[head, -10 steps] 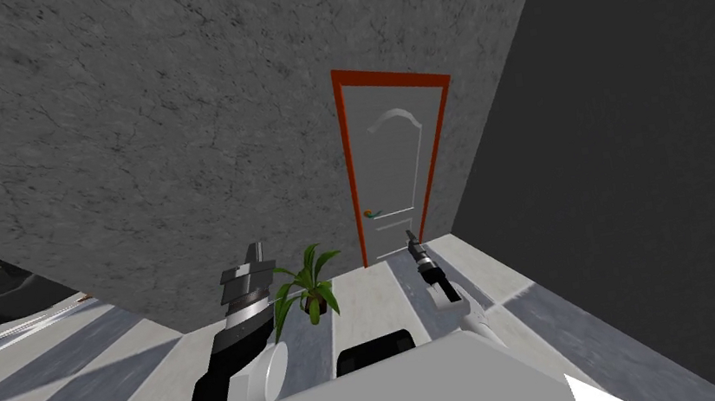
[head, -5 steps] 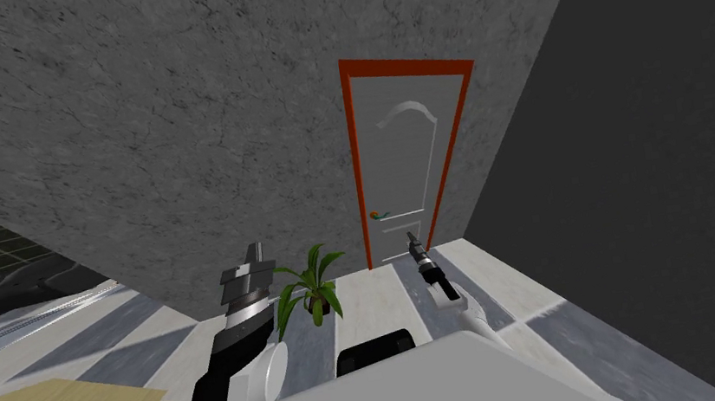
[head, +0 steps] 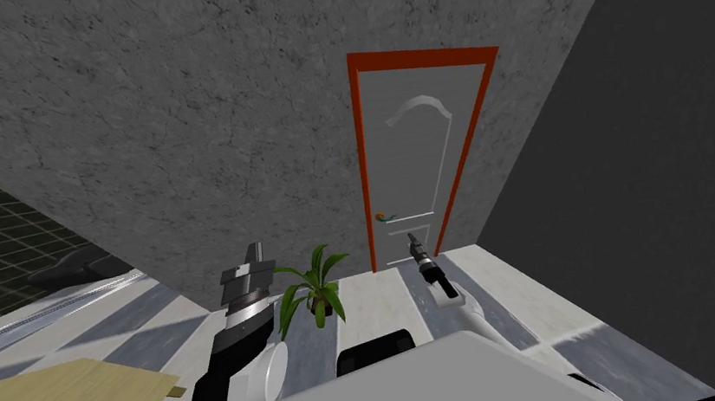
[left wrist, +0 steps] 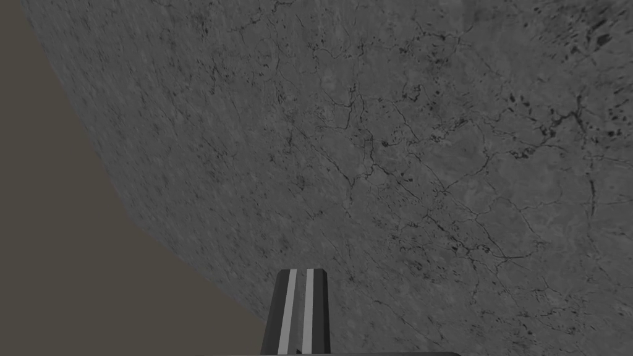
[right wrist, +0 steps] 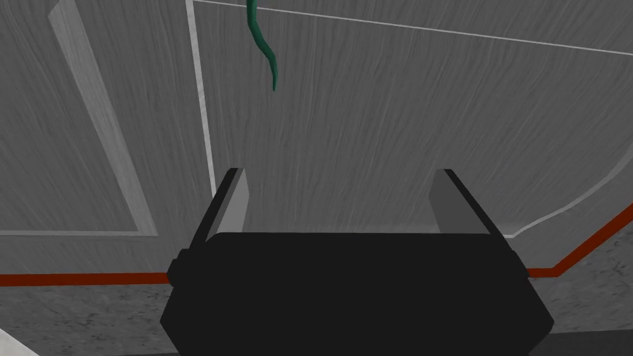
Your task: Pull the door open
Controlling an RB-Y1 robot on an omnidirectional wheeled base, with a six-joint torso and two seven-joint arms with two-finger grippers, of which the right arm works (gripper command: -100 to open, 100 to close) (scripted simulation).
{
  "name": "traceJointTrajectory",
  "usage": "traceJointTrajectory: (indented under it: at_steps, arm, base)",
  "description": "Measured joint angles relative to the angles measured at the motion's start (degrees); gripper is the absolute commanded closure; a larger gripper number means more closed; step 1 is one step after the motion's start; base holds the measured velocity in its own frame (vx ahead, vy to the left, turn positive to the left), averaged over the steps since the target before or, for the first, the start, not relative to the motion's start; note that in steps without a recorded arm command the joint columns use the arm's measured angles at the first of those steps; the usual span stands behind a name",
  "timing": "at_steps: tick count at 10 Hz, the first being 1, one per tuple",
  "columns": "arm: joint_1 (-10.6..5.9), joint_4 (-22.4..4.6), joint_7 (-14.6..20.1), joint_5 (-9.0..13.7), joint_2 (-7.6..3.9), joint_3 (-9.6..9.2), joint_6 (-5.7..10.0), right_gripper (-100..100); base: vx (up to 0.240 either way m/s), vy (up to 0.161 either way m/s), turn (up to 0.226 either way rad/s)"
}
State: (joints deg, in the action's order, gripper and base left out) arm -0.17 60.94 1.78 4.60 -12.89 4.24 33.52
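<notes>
Rolls closer to the door [head: 416, 159] and swings a little since a second ago, judging by the head view's whole shift; keeps both arms as they were. Finds the door shut in its red frame [head: 362, 166], far and slightly right, set in the grey wall [head: 159, 108], well apart from both grippers. Holds the right gripper [head: 412, 240] out ahead, aimed at the door's lower panels, fingers spread wide with nothing between them, probably to be ready to close on the handle [head: 384, 215] once within reach. Sees that teal handle in the right wrist view, well beyond one finger [right wrist: 237, 198] and off to its side, not yet between the two. Keeps the left gripper [head: 255, 251] raised on the near left, fingers pressed together on nothing, pointing at bare wall, seemingly parked out of the way. Notes a pot [head: 320, 306] at the wall's foot, left of the door, holding a green plant [head: 314, 274]. Needs more approach before any pull.
</notes>
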Motion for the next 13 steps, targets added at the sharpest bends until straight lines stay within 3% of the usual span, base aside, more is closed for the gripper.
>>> traceJointTrajectory:
  at_steps: [5,13]
  arm:
    - [-3.27,-7.81,0.37,1.28,-1.0,0.15,1.77,-100]
    - [-7.7,-17.55,1.19,3.0,-2.7,0.41,3.58,-100]
  base:
    - [0.096,-0.021,0.115]
    - [0.068,-0.02,0.084]
